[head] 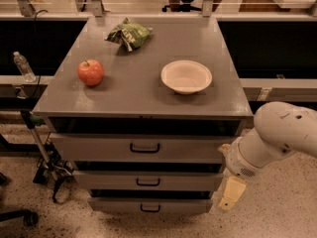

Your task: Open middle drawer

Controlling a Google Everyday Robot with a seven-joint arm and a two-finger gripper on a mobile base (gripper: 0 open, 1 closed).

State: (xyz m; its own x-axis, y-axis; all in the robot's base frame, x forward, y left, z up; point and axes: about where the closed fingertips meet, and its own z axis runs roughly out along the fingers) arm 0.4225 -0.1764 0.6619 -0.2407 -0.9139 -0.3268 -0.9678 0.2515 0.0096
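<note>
The grey cabinet has three closed drawer fronts stacked under its top. The middle drawer [99,180] is the wide, shallow grey front with a small black bar handle [148,182] at its centre. It sits below the taller top drawer [89,147] and above the narrowest bottom drawer [114,205]. My gripper [228,195] hangs from the white arm [277,133] at the cabinet's lower right corner. It is level with the middle and bottom drawers, to the right of the handle and apart from it.
On the cabinet top [129,90] lie a red apple [90,72], a white bowl [186,76] and a green chip bag [128,34]. A water bottle [23,66] stands at the left. Cables and a stand [47,167] sit on the floor at the left.
</note>
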